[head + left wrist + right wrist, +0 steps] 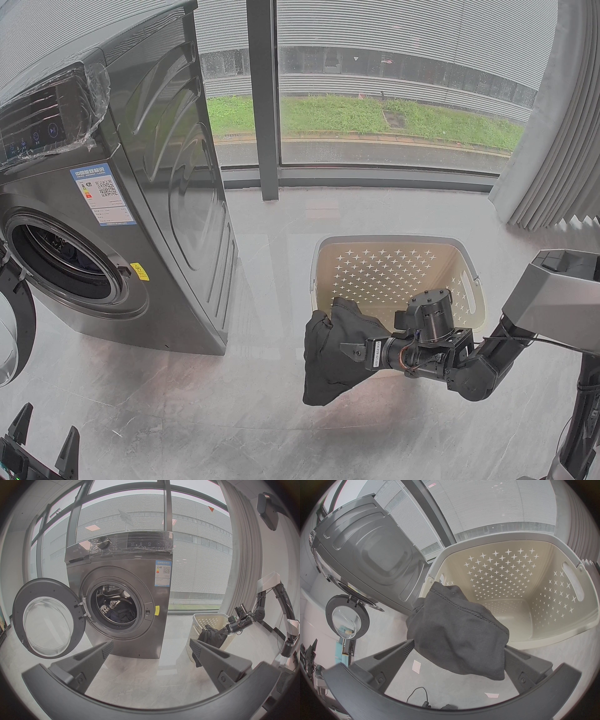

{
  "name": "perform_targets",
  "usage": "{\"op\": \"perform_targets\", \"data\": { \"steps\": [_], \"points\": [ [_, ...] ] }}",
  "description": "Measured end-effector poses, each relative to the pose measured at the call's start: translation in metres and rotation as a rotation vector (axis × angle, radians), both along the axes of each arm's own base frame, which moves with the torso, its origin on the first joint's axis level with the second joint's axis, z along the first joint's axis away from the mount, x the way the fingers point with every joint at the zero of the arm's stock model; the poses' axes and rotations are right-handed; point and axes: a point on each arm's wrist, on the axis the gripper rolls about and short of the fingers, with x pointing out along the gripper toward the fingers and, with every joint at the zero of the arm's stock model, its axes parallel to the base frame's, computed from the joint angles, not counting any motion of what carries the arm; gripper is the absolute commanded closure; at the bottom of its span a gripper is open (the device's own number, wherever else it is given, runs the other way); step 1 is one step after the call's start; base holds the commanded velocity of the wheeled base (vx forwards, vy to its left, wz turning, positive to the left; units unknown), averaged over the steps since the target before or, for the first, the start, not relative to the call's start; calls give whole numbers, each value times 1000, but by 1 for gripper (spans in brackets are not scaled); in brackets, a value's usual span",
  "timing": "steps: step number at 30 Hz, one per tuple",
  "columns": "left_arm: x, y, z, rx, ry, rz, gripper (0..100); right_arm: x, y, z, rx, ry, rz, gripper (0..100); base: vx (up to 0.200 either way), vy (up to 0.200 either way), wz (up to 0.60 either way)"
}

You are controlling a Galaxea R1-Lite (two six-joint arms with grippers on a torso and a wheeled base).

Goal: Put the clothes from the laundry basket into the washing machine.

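Observation:
A black garment (328, 359) hangs just over the near left corner of the cream laundry basket (400, 247), with my right gripper (347, 350) open around it. In the right wrist view the cloth (456, 630) drapes between the fingers of the right gripper (457, 647), and the basket (575, 617) behind it looks empty. The grey washing machine (162, 187) stands on the left with its round door (47, 617) swung open. Dark clothes (120, 612) lie in its drum. My left gripper (150, 642) is open, low and facing the machine's front.
A tall window with a dark post (265, 100) runs behind the machine and basket. Grey curtains (556, 144) hang at the right. Bare tiled floor (269, 262) separates the machine from the basket. Small reflections of light and a cable (417, 694) lie on the floor.

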Motion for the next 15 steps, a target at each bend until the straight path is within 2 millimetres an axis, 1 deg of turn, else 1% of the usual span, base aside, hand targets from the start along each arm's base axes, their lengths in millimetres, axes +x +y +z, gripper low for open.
{"op": "perform_targets", "data": {
  "steps": [8,9,15],
  "points": [
    [0,0,0,-1,0,1,0,7,5,-5,14,-25,0,0,0,0,0],
    [0,0,0,-1,0,1,0,7,6,-5,13,-24,1,100,0,0,0],
    [0,0,0,-1,0,0,0,6,6,-9,6,-16,3,100,0,0,0]
  ]
}}
